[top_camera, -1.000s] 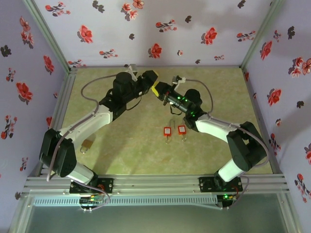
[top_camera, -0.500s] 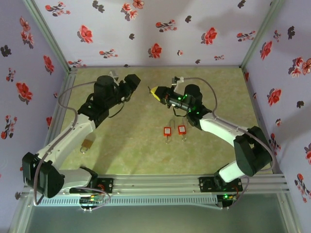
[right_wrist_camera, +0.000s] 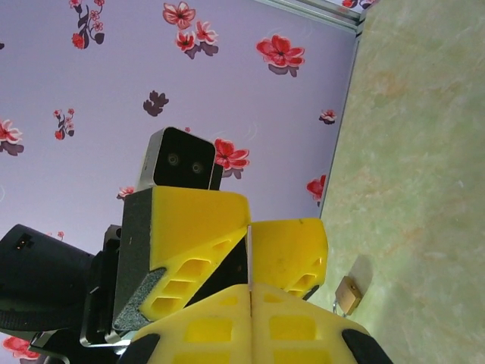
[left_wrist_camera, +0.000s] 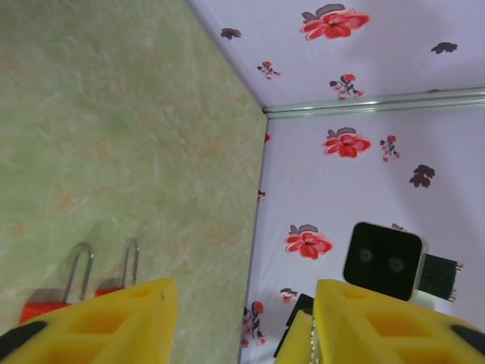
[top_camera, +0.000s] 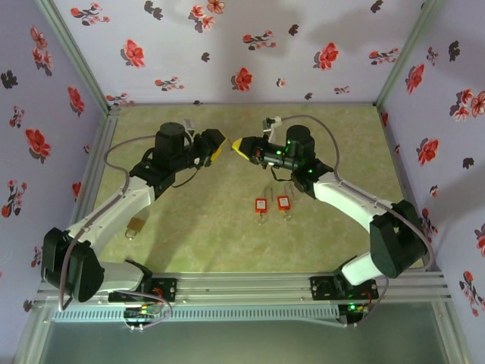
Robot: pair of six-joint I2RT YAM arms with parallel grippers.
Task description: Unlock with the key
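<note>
Honestly, the risky bit is this mid-air meeting. The right gripper (top_camera: 240, 145) has its fingers pressed tight together. In its own wrist view there's a thin bright sliver sticking out of the seam that I take to be the key (right_wrist_camera: 248, 254), though it's edge-on so I can't swear to it. The left gripper (top_camera: 219, 145) sits tip to tip with it above the table (top_camera: 204, 243), fingers apart and nothing in them.

What could go wrong: a good length of the key shows past the right fingertips, but the left fingers could still close on yellow plastic instead of metal, or nip only the very end. If the right one then let go, the key would pivot or drop, and a flat key lying on a flat top is a pain to pick up. The two sets of fingers are also close enough to knock together and shove the key crooked.

Other worry is the locks. A red padlock (top_camera: 261, 206) and a second red padlock (top_camera: 283, 203) lie side by side mid-table, and a brass padlock (top_camera: 136, 226) lies by the left arm. All of them are loose, none held. I can't tell which one the key fits. Push a key at a loose lock and I'd expect it to just skate away.
</note>
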